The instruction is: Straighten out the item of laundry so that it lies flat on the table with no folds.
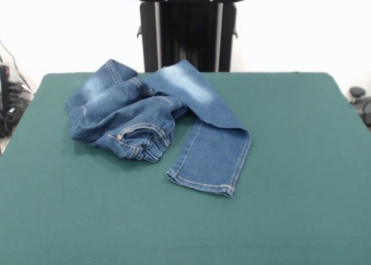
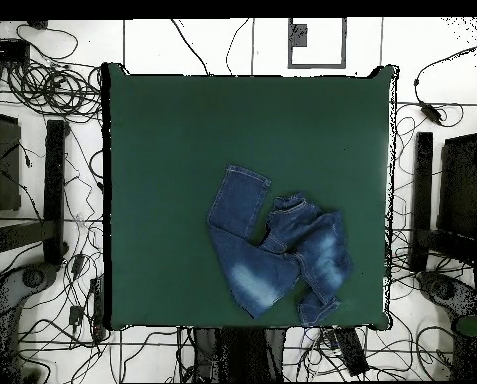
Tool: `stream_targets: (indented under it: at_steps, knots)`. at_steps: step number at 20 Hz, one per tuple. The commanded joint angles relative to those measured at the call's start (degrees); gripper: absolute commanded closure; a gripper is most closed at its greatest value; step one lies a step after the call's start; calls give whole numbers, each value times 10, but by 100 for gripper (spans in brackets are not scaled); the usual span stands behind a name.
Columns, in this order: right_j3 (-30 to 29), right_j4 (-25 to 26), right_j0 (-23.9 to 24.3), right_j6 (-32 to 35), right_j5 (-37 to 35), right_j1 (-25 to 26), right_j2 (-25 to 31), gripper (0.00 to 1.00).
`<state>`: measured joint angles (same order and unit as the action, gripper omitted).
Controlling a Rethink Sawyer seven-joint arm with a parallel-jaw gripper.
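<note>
The blue denim jeans (image 1: 156, 123) lie crumpled on the dark green table (image 1: 290, 207), on its far left part in the front view. One leg stretches out flat toward the camera with its hem (image 1: 201, 184) showing; the waist and other leg are bunched in a folded heap (image 1: 116, 114). In the overhead view the jeans (image 2: 277, 255) lie near the table's bottom edge, right of centre, on the green top (image 2: 172, 150). No gripper shows in either view.
The robot's black pedestal (image 1: 188, 30) stands at the table's far edge. Cables (image 2: 42, 90) and black stands (image 2: 54, 180) lie on the floor around the table.
</note>
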<state>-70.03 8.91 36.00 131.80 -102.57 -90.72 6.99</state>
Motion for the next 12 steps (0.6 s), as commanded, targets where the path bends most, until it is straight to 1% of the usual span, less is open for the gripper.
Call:
stream_targets:
  at_steps: [1, 12]
  knots:
    - [-129, -18, -30, -147, 26, 12, -7, 0]
    - [-188, -28, -46, -137, 86, 3, -29, 0]
